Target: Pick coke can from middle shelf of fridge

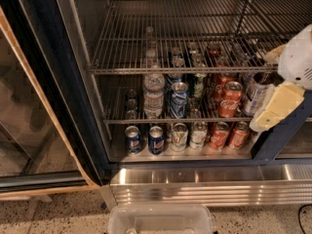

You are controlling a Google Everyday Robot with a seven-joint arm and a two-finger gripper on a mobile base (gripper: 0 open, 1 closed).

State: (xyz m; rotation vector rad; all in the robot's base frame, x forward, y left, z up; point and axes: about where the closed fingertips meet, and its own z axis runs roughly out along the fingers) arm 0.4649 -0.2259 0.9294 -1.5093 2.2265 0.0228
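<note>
The fridge (pixel 68 96) stands open, with a dark frame and two wire racks. The middle shelf (pixel 161 121) is the lower rack. A red coke can (pixel 230 99) stands near its front right, with another red can (pixel 222 82) just behind it. Left of them on the shelf are a dark can (pixel 197 84), a blue Pepsi can (pixel 179 100) and a clear water bottle (pixel 153 94). A white-labelled dark bottle (pixel 256 94) stands to the right of the coke can. My gripper (pixel 280 104), white and cream, hangs at the right edge in front of the fridge, just right of the coke can and apart from it.
The upper rack (pixel 175 69) holds nothing. On the fridge floor stand Pepsi cans (pixel 156 139), silver cans (pixel 179 136) and red cans (pixel 219 135). The glass door (pixel 29 106) is at the left. Below are the ribbed steel panel (pixel 209 189) and a clear plastic bin (pixel 161 219).
</note>
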